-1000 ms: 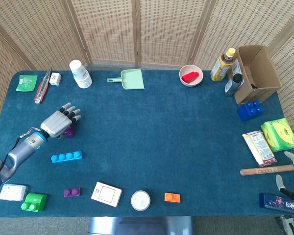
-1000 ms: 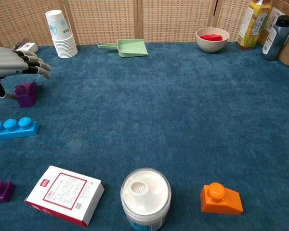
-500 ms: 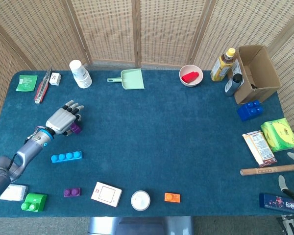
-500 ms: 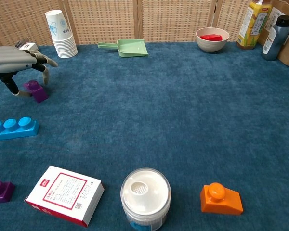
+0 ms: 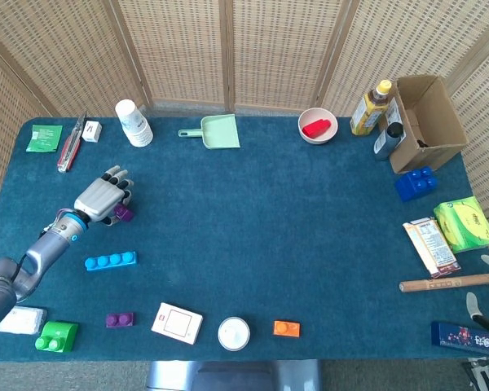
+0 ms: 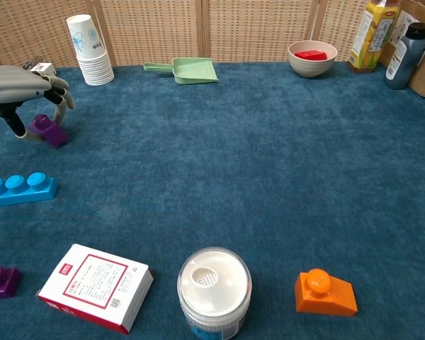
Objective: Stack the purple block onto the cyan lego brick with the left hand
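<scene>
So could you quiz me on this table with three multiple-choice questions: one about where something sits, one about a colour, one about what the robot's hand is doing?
1. Where is the cyan lego brick?
A. inside the cardboard box
B. flat on the table, nearer the camera than the purple block
C. in the bowl

2. What colour is the piece lying in the bowl?
A. red
B. green
C. yellow

3. What is the left hand doing?
A. resting on the paper cups
B. lifting the dustpan
C. gripping the purple block between thumb and fingers

Answers:
1 B: the chest view shows the brick on the cloth, apart from the block.
2 A: the red piece shows plainly in both views.
3 C: the hand grips the block, which looks tilted; whether it is lifted is unclear.
</scene>
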### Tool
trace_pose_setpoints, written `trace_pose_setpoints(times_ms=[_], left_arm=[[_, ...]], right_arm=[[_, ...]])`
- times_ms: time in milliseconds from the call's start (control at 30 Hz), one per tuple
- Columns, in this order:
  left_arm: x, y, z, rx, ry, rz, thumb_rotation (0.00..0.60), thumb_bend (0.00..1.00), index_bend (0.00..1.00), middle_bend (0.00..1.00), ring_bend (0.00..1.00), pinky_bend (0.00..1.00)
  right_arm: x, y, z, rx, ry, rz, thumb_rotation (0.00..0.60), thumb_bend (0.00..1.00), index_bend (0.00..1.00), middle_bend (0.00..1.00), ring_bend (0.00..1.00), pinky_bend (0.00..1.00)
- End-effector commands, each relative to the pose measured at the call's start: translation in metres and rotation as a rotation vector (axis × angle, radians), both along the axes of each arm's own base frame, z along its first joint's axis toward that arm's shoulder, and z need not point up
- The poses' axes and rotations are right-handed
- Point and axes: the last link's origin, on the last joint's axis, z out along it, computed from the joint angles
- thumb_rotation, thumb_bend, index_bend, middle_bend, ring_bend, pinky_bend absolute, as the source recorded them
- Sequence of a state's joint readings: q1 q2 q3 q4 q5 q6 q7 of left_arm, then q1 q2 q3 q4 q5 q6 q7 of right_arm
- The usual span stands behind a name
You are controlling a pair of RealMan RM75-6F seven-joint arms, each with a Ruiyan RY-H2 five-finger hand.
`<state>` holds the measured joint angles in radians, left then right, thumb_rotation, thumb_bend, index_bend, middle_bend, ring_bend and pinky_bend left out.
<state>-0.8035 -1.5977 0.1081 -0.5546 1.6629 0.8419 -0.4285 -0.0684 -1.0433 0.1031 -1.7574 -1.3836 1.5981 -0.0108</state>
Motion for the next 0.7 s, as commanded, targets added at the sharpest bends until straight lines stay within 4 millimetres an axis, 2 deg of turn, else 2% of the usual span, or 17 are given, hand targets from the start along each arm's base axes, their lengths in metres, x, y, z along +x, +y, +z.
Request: trace_pose_setpoints(times_ms=[33,267,700], left_arm=[[0.001,0.001,0.005,0.007,-0.021,0.014,0.6,0.33,0.62,0.3,0.12,0.0],[0.003,-0.006,0.025,0.013,-0.056,0.066,0.6,0.33,0.65,0.34,0.14,0.0],[0.003,-0.068,0.07,0.046,-0.12,0.26,0.6,0.33,0.65,0.34,0.14,0.0]], right_arm=[[0.0,0.0,0.0,0.0,-0.001,0.001,0.59,0.37,0.2,0.09,0.0,0.03],[0.0,-0.004,-0.004,0.011,-0.012,0.012,0.592,0.37,0.2,0.09,0.0,0.03],[-0.004,-0.021,-0.014,0.066,-0.04,0.061,0.591,0.37,0.2,0.09,0.0,0.03]])
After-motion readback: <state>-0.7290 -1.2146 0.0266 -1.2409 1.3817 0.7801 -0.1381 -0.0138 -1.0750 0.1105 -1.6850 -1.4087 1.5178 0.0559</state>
